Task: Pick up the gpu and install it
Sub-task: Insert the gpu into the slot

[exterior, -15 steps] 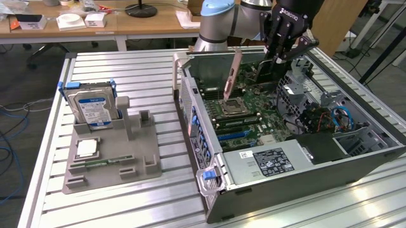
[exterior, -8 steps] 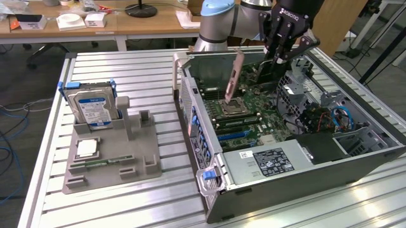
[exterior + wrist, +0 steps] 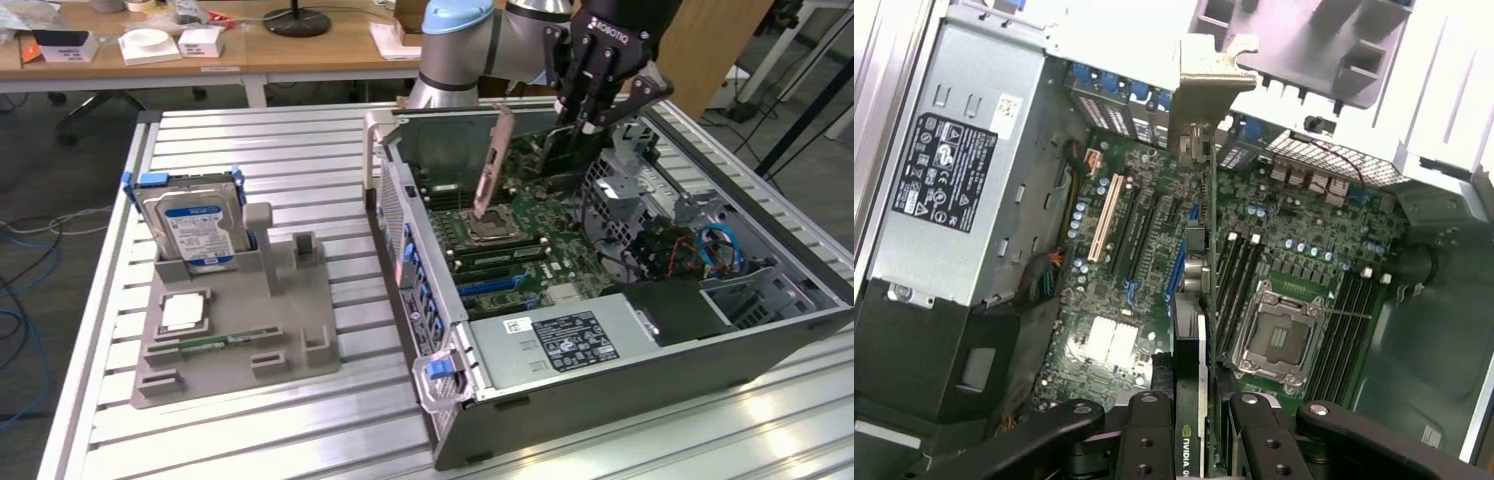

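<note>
Hand [image 3: 1189,425] clamped on thin black-faced green gpu card with silver bracket [image 3: 1199,230], held edge-down over green motherboard [image 3: 1154,300]; advised: keep upright, align with slot, press evenly.

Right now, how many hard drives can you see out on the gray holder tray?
1. A single hard drive stands upright in the slot at the far end of the gray holder tray, at the exterior view's left of the open computer case. Others may be hidden inside the case.

Silver-blue arm [image 3: 467,45], black claw [image 3: 603,112]
</note>
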